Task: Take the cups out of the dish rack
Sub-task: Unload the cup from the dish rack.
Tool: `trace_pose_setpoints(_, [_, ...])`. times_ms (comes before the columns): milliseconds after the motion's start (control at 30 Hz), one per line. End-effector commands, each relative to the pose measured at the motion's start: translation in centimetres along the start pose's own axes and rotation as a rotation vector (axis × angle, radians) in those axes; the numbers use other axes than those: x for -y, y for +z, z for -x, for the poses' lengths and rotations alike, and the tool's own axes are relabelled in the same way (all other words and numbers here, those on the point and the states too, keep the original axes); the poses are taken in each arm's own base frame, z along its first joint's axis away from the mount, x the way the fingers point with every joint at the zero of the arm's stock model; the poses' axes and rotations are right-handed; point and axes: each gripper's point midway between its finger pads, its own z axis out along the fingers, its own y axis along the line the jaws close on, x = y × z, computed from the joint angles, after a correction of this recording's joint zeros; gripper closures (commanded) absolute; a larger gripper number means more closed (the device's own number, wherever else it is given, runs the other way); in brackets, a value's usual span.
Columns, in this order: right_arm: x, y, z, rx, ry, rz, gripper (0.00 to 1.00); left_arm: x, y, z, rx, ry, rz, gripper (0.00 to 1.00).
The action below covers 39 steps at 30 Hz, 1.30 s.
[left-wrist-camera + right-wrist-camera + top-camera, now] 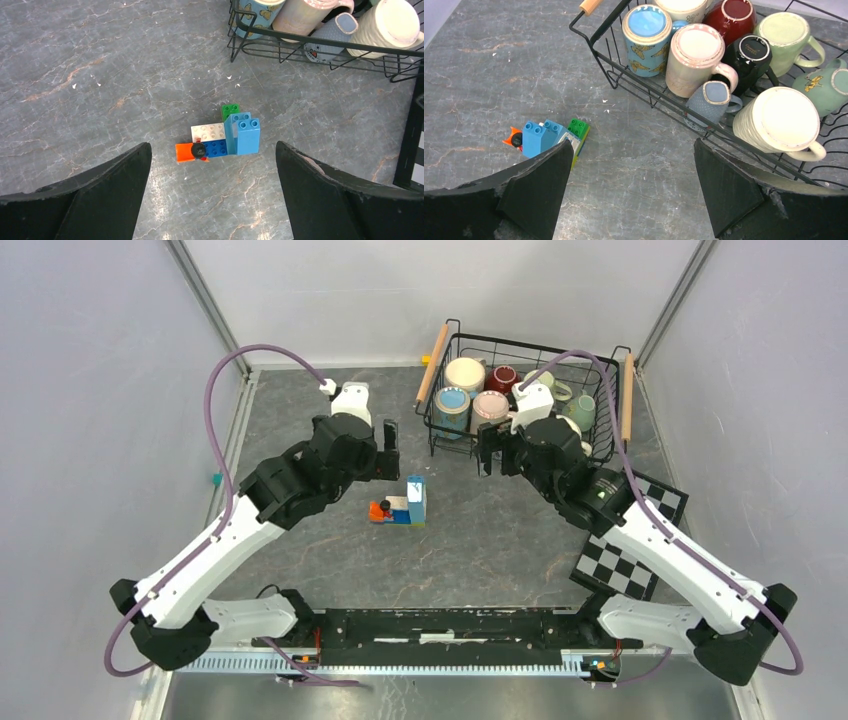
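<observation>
Black wire dish rack (433,365): at the back, right of centre on the grey surface (480,540), cups (696,57) packed inside
Left end effector (212,147): fingers apart, empty, over the toy blocks (225,137)
Right end effector (632,144): fingers apart, empty, near rack's front edge

My left arm (215,540) reaches forward and inward from its base, elbow out to the left, wrist bent so that the left gripper (212,146) looks down at a slant. Its fingers (100,195) stand wide apart and grip nothing. My right arm (670,540) mirrors this, with the elbow out to the right and the wrist tipped down. The right gripper (632,144) is spread just as wide, its fingers (729,185) bare. The two grippers hang well apart, and neither touches anything.
</observation>
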Motion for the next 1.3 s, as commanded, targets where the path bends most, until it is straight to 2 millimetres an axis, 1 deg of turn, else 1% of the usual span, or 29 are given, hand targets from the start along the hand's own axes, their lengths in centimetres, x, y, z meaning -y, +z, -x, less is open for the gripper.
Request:
trace_pose_setpoints(0, [-0.7,0.7,-0.3,-0.017,-0.001,0.028,0.02,0.1,-1.3,0.5,0.039,-0.059,-0.051,0.00])
trace_pose_setpoints(167, [-0.8,1.2,-1.2,-0.043,-0.002,0.022,0.02,2.8,0.0,-1.1,-0.029,-0.047,-0.153,0.00])
trace_pose_setpoints(267, [-0.6,1.1,-1.1,-0.034,0.006,0.012,0.02,4.9,0.6,-1.3,-0.044,-0.077,-0.222,0.00])
trace_pose_setpoints(400, [0.0,0.7,-0.4,-0.019,0.003,-0.018,0.02,7.3,1.6,-1.4,-0.065,-0.084,-0.276,0.00])
trace_pose_setpoints(533, [1.2,0.0,-0.2,-0.019,-0.005,-0.067,0.02,9.7,2.6,-1.9,-0.091,-0.084,-0.332,0.00])
trace_pose_setpoints(633, [1.9,-0.4,0.0,-0.018,-0.013,-0.095,0.02,10.6,3.3,-2.2,-0.105,-0.080,-0.346,0.00])
trace_pose_setpoints(700, [3.2,-0.1,0.0,-0.035,-0.008,-0.128,0.02,10.8,3.6,-2.4,-0.111,-0.081,-0.346,0.00])
trace_pose_setpoints(733, [4.4,0.4,0.0,-0.049,0.003,-0.156,0.02,10.9,3.7,-2.5,-0.116,-0.079,-0.346,0.00])
trace_pose_setpoints(767, [5.0,0.8,0.2,-0.056,0.014,-0.157,0.02,10.8,3.7,-2.6,-0.120,-0.076,-0.344,0.00])
trace_pose_setpoints(900, [7.9,2.8,1.5,-0.074,0.033,-0.219,0.02,10.3,3.6,-2.8,-0.127,-0.053,-0.331,0.00])
trace_pose_setpoints(933, [8.4,3.3,2.1,-0.074,0.033,-0.233,0.02,10.1,3.5,-2.9,-0.130,-0.043,-0.326,0.00])
trace_pose_setpoints(1033, [10.4,5.3,3.2,-0.089,0.045,-0.265,0.02,9.4,3.1,-2.6,-0.135,-0.013,-0.305,0.00])
trace_pose_setpoints(1133, [12.6,7.3,3.2,-0.124,0.073,-0.291,0.02,8.8,2.7,-2.2,-0.136,0.010,-0.298,0.00])
trace_pose_setpoints(1267, [14.9,9.3,2.9,-0.158,0.094,-0.311,0.02,8.2,2.4,-2.4,-0.150,0.024,-0.294,0.00])
